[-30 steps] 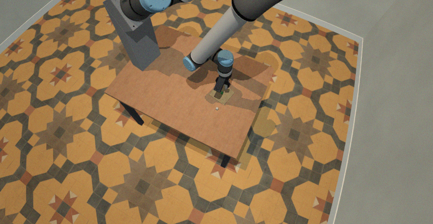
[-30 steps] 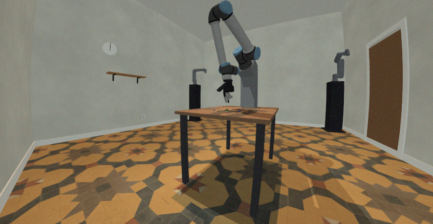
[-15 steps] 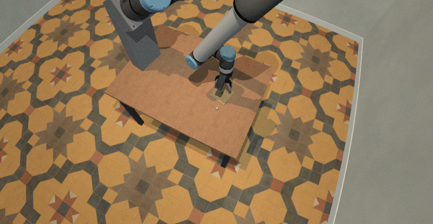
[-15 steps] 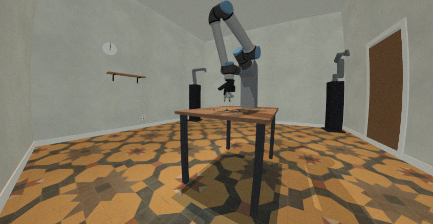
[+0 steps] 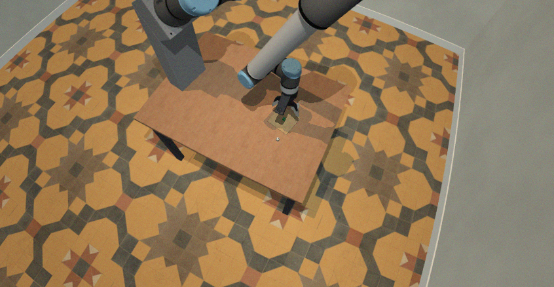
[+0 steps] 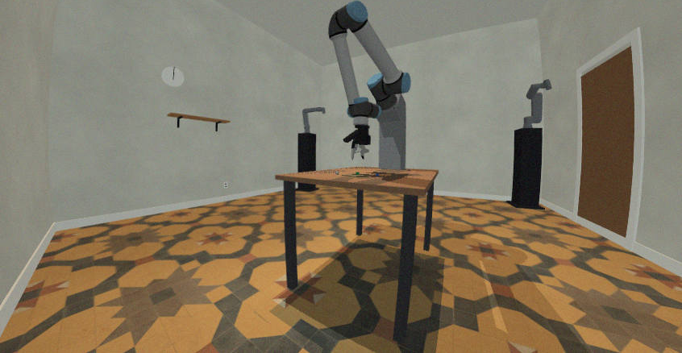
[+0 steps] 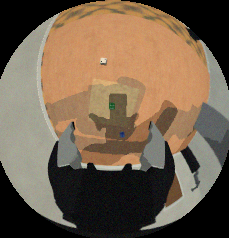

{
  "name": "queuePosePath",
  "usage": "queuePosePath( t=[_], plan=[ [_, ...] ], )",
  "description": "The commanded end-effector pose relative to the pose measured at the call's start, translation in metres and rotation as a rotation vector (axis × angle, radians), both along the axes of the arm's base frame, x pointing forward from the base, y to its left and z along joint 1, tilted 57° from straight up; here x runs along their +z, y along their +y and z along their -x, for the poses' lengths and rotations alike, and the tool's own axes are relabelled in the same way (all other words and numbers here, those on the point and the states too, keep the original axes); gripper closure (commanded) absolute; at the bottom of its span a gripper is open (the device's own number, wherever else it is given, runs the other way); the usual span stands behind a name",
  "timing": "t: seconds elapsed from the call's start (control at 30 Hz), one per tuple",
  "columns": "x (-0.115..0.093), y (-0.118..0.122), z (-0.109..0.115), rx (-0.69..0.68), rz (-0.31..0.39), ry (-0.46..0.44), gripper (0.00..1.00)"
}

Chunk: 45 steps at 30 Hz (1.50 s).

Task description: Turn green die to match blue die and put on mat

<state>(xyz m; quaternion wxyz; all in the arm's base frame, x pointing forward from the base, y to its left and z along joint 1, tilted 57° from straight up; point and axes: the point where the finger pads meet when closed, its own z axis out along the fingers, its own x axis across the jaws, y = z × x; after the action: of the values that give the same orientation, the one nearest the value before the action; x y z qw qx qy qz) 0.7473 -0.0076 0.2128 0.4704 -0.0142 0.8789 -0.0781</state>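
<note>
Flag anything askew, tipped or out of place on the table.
Nothing stands out. The green die sits on the mat, the blue die lies off it on the table, and the white die sits farther out. The end effector hangs open above them. The dice are too small to judge tilt.

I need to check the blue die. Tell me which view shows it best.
Wrist view: the blue die shows beyond the open gripper. Exterior view gives only a speck. In the top view the gripper hides it.
</note>
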Motion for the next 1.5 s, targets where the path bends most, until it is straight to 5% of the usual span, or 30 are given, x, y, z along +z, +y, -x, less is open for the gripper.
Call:
queuePosePath(
  t=[0.0, 0.4, 0.9, 1.47],
  plan=[
    [0.0, 0.0, 0.0, 0.0, 0.0, -0.001, 0.0],
    [0.012, 0.003, 0.018, 0.0, 0.0, -0.001, 0.0],
    [0.052, 0.012, 0.078, 0.0, 0.0, -0.001, 0.0],
    [0.057, 0.013, 0.087, 0.0, 0.0, -0.001, 0.0]
  ],
)
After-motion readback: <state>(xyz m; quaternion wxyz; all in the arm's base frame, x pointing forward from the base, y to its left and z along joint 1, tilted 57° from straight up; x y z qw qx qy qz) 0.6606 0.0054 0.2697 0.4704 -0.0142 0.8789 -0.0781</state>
